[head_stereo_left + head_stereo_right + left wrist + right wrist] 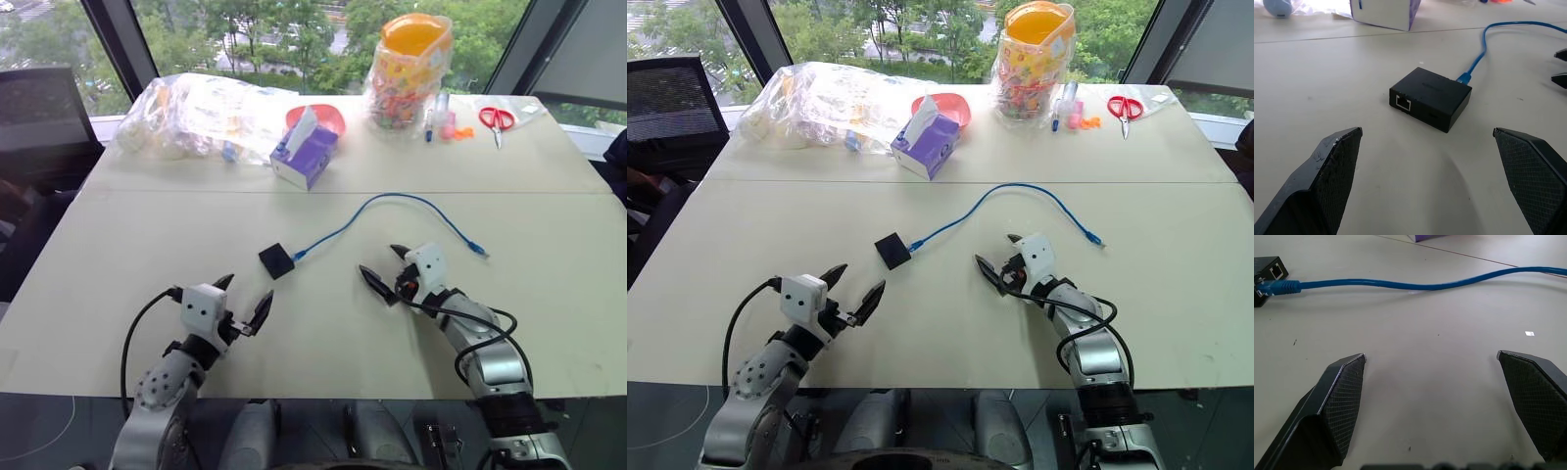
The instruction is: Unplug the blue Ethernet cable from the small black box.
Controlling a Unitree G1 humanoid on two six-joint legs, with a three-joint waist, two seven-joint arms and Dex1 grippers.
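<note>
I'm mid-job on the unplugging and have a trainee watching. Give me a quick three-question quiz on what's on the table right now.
1. True or false: the blue Ethernet cable is plugged into the small black box.
2. Which claw is nearer the cable's free plug: the left claw or the right claw?
3. What stands just in front of the red bowl? A) scissors B) purple tissue box C) candy jar

Key
1. True; the plug sits in the box's side, and a second port stays empty.
2. The right claw; both claws stand open, holding nothing.
3. B, the purple tissue box.
</note>
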